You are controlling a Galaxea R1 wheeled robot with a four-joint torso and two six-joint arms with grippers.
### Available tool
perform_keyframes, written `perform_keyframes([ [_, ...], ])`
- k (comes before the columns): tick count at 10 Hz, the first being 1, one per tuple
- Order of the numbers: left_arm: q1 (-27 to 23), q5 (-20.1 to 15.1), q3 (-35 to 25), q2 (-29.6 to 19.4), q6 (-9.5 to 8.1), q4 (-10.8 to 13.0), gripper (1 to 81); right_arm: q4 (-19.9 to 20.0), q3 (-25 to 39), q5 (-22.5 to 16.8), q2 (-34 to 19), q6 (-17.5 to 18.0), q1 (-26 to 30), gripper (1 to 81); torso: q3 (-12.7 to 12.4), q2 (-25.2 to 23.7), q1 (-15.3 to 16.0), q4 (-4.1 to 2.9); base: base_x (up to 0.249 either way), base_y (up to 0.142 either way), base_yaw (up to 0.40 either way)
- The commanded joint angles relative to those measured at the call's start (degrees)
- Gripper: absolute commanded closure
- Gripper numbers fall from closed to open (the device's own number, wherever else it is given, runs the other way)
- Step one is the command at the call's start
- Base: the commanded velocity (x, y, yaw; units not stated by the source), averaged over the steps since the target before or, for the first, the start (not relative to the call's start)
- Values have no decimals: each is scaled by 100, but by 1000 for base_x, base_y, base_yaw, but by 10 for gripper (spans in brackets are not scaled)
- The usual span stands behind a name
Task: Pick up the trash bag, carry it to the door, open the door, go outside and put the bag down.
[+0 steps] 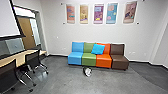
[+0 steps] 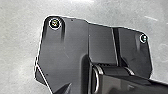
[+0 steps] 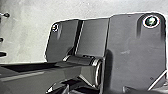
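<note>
Gray floor [image 1: 57, 80] has black-and-white trash bag [image 1: 88, 72] at twelve o'clock, near multicolored sofa [image 1: 89, 59], table [image 1: 21, 55] at ten o'clock; can't tell left gripper or right gripper state.

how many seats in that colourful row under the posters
4, side by side; from left to right in the head view: the blue seat, the green seat, the orange seat and the brown seat.

A blue cushion [image 1: 98, 49] is resting on the central sofa [image 1: 89, 60] — posters [image 1: 98, 13] are hanging above — chairs [image 1: 33, 59] are standing by the desk [image 1: 20, 55], lower left.
</note>
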State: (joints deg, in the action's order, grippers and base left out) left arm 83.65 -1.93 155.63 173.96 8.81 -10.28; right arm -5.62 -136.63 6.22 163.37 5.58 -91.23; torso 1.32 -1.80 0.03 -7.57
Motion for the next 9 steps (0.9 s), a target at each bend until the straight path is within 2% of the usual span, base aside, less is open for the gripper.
perform_keyframes([
  [1,-336,-335,-23,-1,6,17,10,-98,68,-288,-38,-57,268,10,0,0,0,0,166,0,0],
  [9,-336,-335,-23,8,6,17,10,-106,59,-279,-21,-57,241,10,0,0,-2,0,167,0,0],
])
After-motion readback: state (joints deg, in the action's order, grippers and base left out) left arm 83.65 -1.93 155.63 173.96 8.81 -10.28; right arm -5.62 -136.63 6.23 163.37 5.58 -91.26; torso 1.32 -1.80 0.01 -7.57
